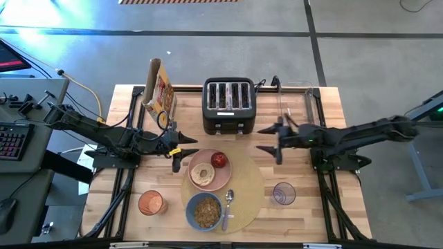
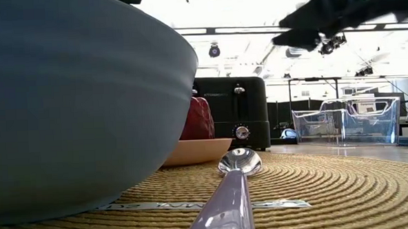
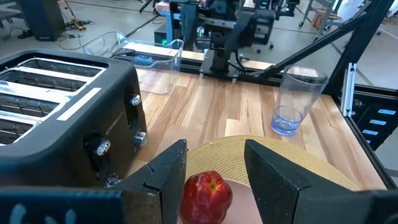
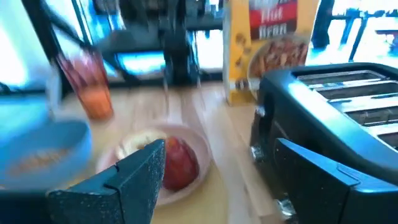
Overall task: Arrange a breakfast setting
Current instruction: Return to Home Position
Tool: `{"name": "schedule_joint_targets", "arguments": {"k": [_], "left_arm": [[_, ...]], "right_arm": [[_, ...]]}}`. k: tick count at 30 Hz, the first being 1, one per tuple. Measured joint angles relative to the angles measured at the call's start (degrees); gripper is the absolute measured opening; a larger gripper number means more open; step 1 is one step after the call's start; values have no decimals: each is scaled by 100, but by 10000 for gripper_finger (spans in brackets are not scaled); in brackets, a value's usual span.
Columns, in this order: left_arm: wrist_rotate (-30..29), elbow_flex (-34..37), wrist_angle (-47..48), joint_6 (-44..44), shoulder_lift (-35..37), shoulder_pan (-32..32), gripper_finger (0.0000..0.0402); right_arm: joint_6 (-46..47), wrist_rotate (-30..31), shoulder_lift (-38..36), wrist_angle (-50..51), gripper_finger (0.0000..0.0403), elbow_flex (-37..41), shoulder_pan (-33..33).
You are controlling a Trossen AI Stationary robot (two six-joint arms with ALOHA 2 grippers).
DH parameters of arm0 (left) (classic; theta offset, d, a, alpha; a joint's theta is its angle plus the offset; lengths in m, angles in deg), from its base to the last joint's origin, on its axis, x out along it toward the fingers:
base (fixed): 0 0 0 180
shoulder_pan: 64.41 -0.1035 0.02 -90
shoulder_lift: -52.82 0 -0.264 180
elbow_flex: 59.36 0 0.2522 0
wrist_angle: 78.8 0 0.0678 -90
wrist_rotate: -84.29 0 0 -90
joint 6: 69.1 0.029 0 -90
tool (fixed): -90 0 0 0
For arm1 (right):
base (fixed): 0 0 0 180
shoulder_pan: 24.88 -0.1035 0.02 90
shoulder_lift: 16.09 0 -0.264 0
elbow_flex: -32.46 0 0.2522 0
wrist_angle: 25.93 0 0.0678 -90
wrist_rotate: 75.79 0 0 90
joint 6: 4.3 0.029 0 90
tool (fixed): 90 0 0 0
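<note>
A round tan placemat [image 1: 246, 190] lies at the table's near middle. On it sit a pink plate [image 1: 225, 174] with a bagel [image 1: 203, 173] and a red apple [image 1: 219, 160], a blue bowl [image 1: 204, 211] with cereal, and a small metal spoon [image 1: 228, 200]. An orange cup [image 1: 151, 203] stands left of the mat and a clear purplish glass [image 1: 283, 194] right of it. My left gripper [image 1: 181, 152] is open and empty, left of the plate. My right gripper [image 1: 268, 139] is open and empty, above the table right of the toaster.
A black four-slot toaster [image 1: 229, 105] stands at the far middle. A cereal box [image 1: 158, 93] stands at the far left. A clear plastic bin [image 1: 296, 104] sits at the far right. Bare wood shows at the table's right and near left.
</note>
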Motion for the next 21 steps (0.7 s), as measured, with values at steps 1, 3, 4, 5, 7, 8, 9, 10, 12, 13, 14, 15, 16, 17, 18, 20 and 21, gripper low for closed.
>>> {"name": "schedule_joint_targets", "arguments": {"k": [1,3,4,5,7,8,9,10,12,13,14,15,16,17,18,20,21], "left_arm": [[0,0,1,0,0,-2,151],[0,0,-1,0,0,0,151],[0,0,1,0,0,-1,151],[0,0,-2,0,2,0,151],[0,0,1,0,0,-2,151],[0,0,1,0,0,0,151],[0,0,-1,0,0,-1,151],[0,0,-2,0,0,-2,151],[0,0,-1,0,0,-2,151],[0,0,-2,0,0,-2,151],[0,0,-1,0,0,-1,151],[0,0,1,0,0,1,151],[0,0,-2,0,1,1,151],[0,0,-1,0,0,1,151],[0,0,0,0,0,-2,151],[0,0,-2,0,0,1,151],[0,0,1,0,0,0,151]], "right_arm": [[173,-16,-267,-233,287,249,15],[291,-41,-823,-411,287,642,25],[266,-39,-1100,-414,287,808,25],[205,-38,-1386,-417,287,961,25],[69,-38,-1957,-429,287,1241,25],[33,-38,-2212,-439,287,1368,25],[4,-38,-2462,-433,287,1490,25],[-25,-38,-2703,-430,287,1600,25],[-80,-67,-3134,-433,287,1793,25],[-106,-110,-3335,-432,287,1888,25],[-120,-148,-3522,-431,287,1975,25],[-124,-169,-3691,-423,287,2052,25],[-121,-175,-3856,-389,287,2122,25],[-117,-180,-3990,-348,287,2191,25],[-117,-183,-4107,-344,287,2261,25],[-111,-185,-4286,-196,287,2327,25],[-69,-185,-4342,-61,287,2326,25]]}}
